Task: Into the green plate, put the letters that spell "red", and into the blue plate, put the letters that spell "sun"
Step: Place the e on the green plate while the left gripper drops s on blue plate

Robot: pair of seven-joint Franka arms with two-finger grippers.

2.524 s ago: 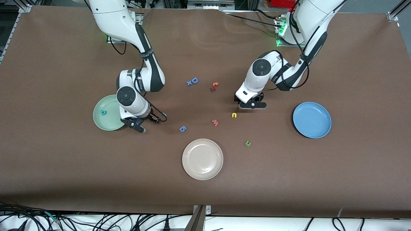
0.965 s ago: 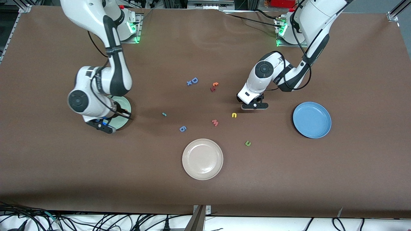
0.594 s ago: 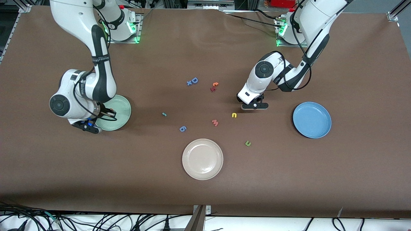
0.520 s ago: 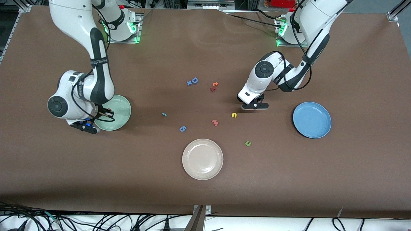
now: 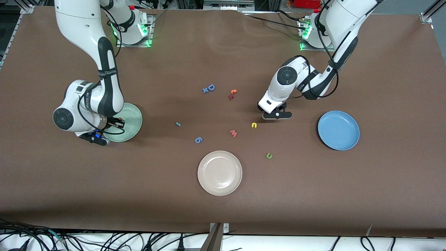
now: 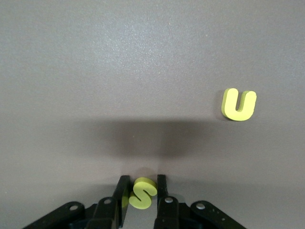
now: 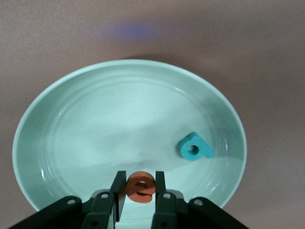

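The right gripper [image 7: 138, 191] is held over the green plate [image 5: 134, 120], at about its middle, and its jaws are shut on the orange e [image 7: 141, 186]. A second ago it was over the worktop by the teal r; it has been moved in over the plate since then. The teal d [image 7: 195, 147] is lying in the plate. The small teal r [image 5: 178, 124] is left on the worktop between the green plate and the blue 6 [image 5: 198, 140], where it was already seen a second ago. The left gripper [image 6: 139, 193] is down by the worktop and has hardly been moved, but its jaws have been closed since then and are now shut on the yellow s [image 6: 142, 192]. The yellow u [image 5: 254, 125] is lying just beside it, nearer the front camera. The green u [image 5: 269, 156] is nearer still, between the white plate [image 5: 220, 173] and the blue plate [image 5: 338, 130]. No letters are seen in the blue plate. The pink w [image 5: 233, 133], the blue D [image 5: 211, 87] and the red and orange pair [image 5: 232, 94] have not been moved.
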